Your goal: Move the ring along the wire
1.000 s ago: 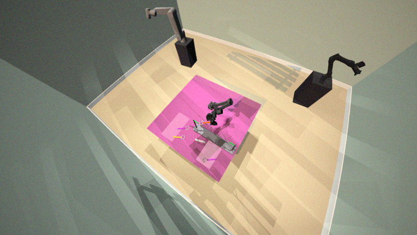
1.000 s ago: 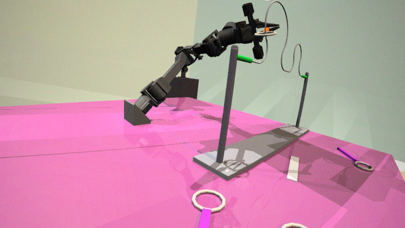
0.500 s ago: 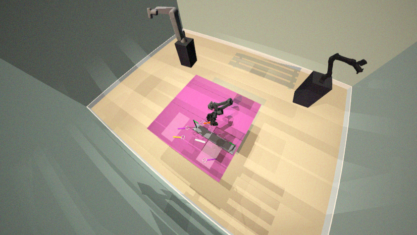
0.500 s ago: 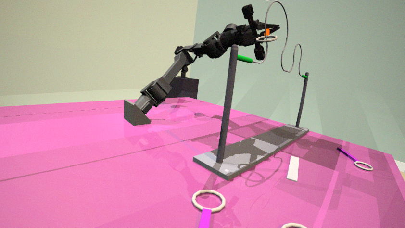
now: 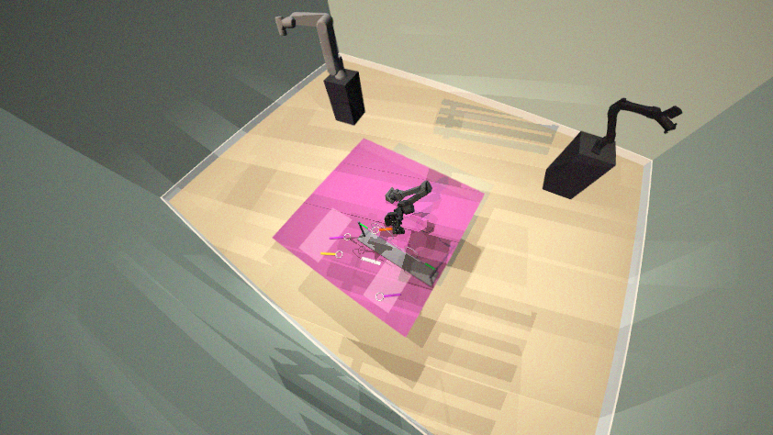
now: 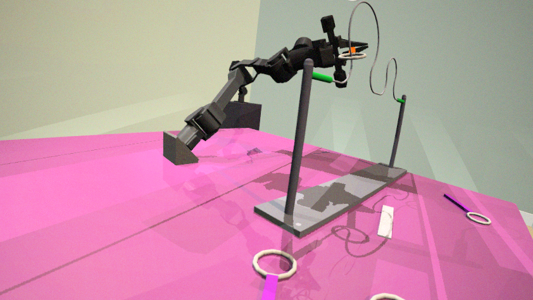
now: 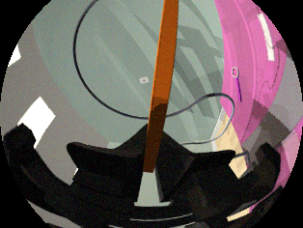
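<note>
The orange handle (image 6: 352,49) (image 5: 385,229) (image 7: 163,78) is clamped in my gripper (image 6: 356,47) (image 5: 396,228) (image 7: 150,177), which is shut on it high above the stand. Its white ring (image 6: 364,56) (image 5: 375,230) lies nearly level around the thin grey wire (image 6: 377,37) (image 7: 96,87), just past the green part (image 6: 321,77) at the near post (image 6: 298,137). I cannot tell whether the ring touches the wire. The wire loops on to the green part (image 6: 401,100) at the far post (image 6: 397,130). Both posts stand on a grey base (image 6: 357,182) (image 5: 402,260).
Spare rings lie on the pink mat (image 6: 93,208): one with a magenta handle (image 6: 269,287) in front, one with a purple handle (image 6: 456,202) at the right, and a yellow-handled one (image 5: 327,253). A white block (image 6: 385,221) lies beside the base. Two other arms stand on black pedestals (image 5: 343,96) (image 5: 578,164).
</note>
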`<state>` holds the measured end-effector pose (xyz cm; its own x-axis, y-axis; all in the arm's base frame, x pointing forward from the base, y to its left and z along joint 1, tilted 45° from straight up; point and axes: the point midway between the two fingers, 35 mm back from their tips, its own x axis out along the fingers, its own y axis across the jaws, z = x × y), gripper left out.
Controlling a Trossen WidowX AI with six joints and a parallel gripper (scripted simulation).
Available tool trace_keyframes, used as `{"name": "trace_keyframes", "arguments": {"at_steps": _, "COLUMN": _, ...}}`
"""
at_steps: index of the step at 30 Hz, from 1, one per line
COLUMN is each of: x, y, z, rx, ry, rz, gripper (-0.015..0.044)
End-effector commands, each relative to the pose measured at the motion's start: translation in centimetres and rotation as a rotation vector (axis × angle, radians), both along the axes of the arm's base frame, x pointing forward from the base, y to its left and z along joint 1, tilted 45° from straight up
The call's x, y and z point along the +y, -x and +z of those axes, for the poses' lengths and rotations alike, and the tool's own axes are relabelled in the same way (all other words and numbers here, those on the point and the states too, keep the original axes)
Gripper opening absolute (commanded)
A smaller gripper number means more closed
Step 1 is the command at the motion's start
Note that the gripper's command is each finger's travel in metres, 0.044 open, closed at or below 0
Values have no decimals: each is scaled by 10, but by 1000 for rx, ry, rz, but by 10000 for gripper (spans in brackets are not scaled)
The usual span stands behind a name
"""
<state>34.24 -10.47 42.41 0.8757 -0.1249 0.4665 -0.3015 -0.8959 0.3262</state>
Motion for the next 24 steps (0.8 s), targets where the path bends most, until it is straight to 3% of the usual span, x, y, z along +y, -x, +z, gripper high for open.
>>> {"name": "trace_keyframes", "arguments": {"at_steps": 1, "x": 9, "y": 2, "z": -9, "rx": -12, "ry": 60, "rz": 17, "gripper": -150}}
{"name": "trace_keyframes", "arguments": {"at_steps": 24, "x": 74, "y": -8, "z": -67, "rx": 67, "ry": 594, "rz": 23, "gripper": -150}}
